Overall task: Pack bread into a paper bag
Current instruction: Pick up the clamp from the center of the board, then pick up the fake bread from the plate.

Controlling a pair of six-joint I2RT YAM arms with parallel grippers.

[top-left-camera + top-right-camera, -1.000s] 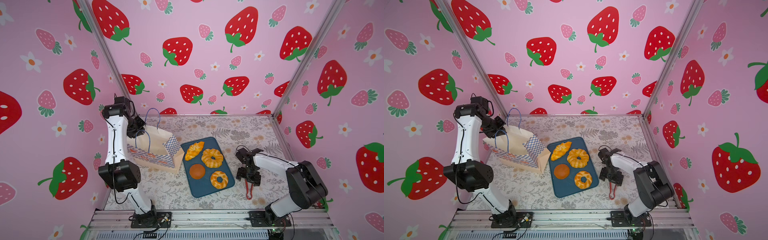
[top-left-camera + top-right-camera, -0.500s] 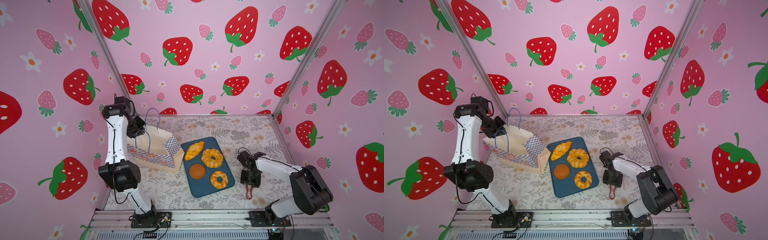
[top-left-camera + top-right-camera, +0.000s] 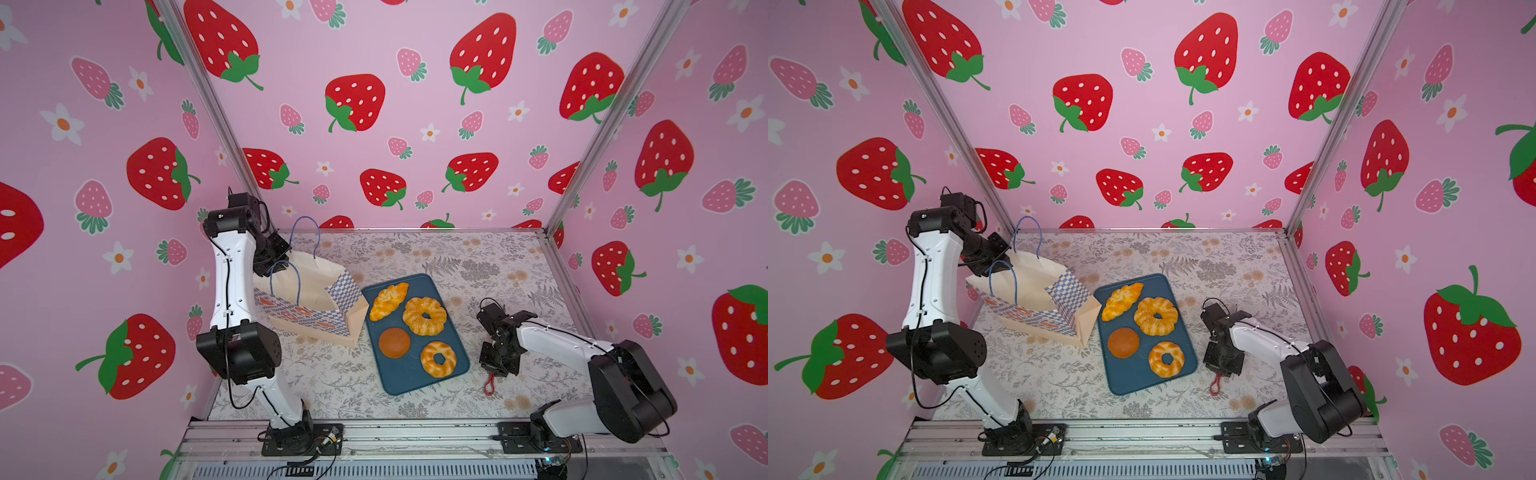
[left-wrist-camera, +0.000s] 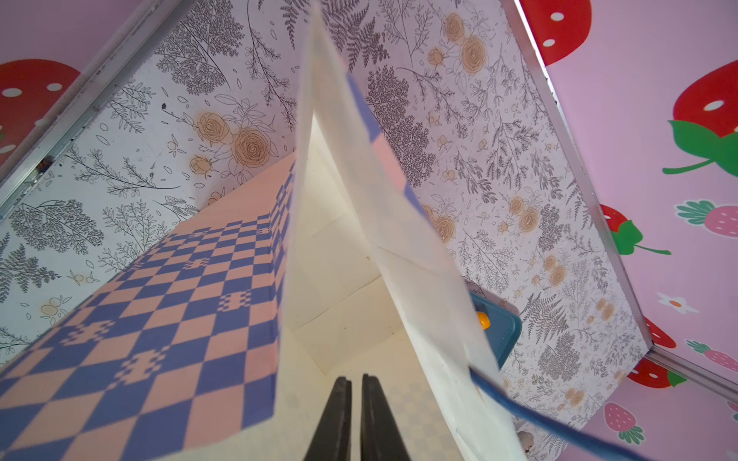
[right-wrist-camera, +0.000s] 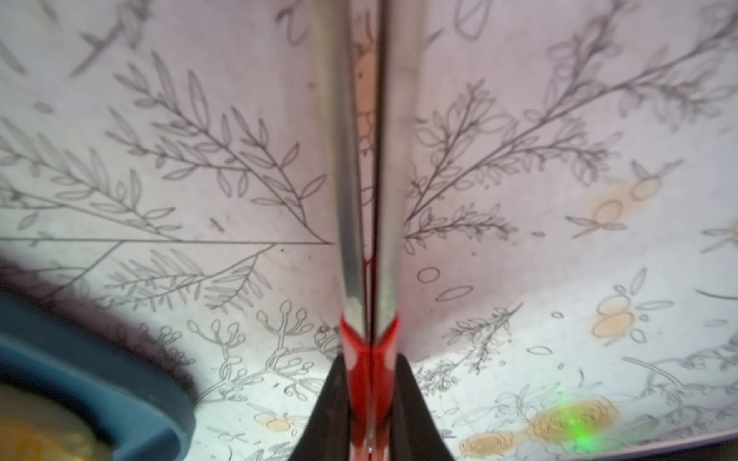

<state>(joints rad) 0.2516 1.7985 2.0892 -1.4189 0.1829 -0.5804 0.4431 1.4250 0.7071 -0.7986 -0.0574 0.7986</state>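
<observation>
Your left gripper (image 4: 356, 383) sits at the rim of the paper bag (image 3: 307, 291), up by the bag's open mouth. In the left wrist view its jaws are pressed almost together, with only a thin slit between them. You cannot tell from any view whether paper is caught in that slit. The bag rests on the floral surface (image 3: 457, 257) on the left side. It leans, with its mouth raised toward the left arm and its cream base turned toward the tray (image 3: 415, 384), just beside the tray's left edge. One blue cord handle (image 3: 305, 232) stands up at the back. The other cord handle (image 3: 284, 282) stands up at the checkered front.

All four pieces of bread lie on the dark blue tray, and the part of the bag's inside that the left wrist view shows is bare.
- The croissant (image 3: 388, 300) is at the far left corner.
- The larger twisted ring (image 3: 424, 316) is just right of the croissant.
- The round brown bun (image 3: 394, 342) lies nearer you on the left.
- The smaller ring (image 3: 438, 358) lies nearer you on the right.

Your right gripper (image 5: 369, 379) is low over the surface, right of the tray and apart from it. Its jaws pinch the red end of a pair of metal tongs (image 5: 347, 159), whose two silver arms run close together out from the jaws. In both top views a thin red loop (image 3: 489, 384) shows on the surface just past that gripper.
</observation>
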